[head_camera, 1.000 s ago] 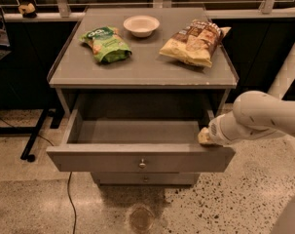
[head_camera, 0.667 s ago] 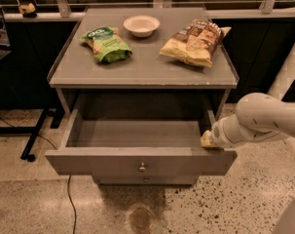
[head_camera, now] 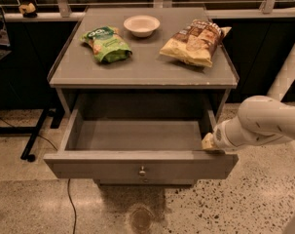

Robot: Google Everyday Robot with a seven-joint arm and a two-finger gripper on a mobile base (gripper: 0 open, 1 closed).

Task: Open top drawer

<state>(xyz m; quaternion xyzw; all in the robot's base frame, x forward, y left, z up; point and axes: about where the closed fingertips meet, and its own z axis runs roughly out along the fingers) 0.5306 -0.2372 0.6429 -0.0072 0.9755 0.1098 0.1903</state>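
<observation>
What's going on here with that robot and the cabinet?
The robot's gripper is at the right front corner of the top drawer, which stands pulled well out, its grey interior showing. On the cabinet top lie a green bag, a white bowl and a chip bag, none being handled.

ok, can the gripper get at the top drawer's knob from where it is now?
Probably yes. The gripper sits at a front corner of the top drawer, by its side wall. Nothing stands in front of the knob; the arm would only need to come round that corner.
</observation>
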